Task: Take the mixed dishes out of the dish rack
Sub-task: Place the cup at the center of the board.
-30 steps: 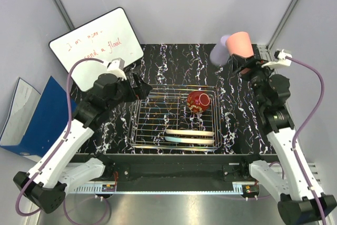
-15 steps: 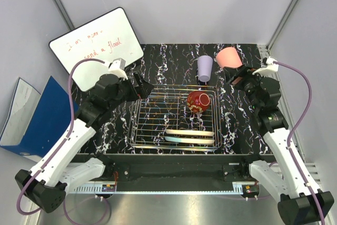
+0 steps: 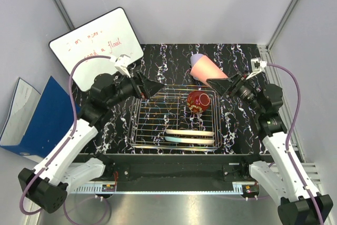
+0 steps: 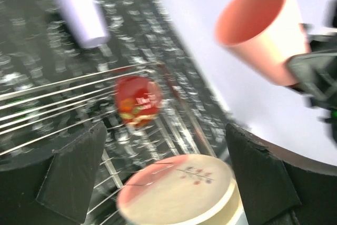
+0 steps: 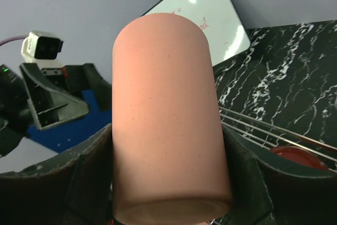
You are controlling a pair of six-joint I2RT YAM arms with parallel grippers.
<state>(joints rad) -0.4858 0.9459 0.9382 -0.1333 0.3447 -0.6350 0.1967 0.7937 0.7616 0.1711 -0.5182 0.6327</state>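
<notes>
Black marbled table [image 3: 174, 56] carries the dish rack [image 3: 152, 125], with red bowl [image 3: 198, 101] and two plates [image 3: 189, 132] inside. Right gripper [image 3: 217, 84] is clamped on the salmon-pink cup [image 3: 205, 69], aloft by the rack's far edge. Left gripper [image 3: 154, 86] hovers, fingers apart, empty.

Black marbled table [image 3: 174, 59]. Carries the dish rack [image 3: 155, 122] in the middle, closer to the near edge, and a lavender cup [image 4: 81, 14] toward the far edge.
</notes>
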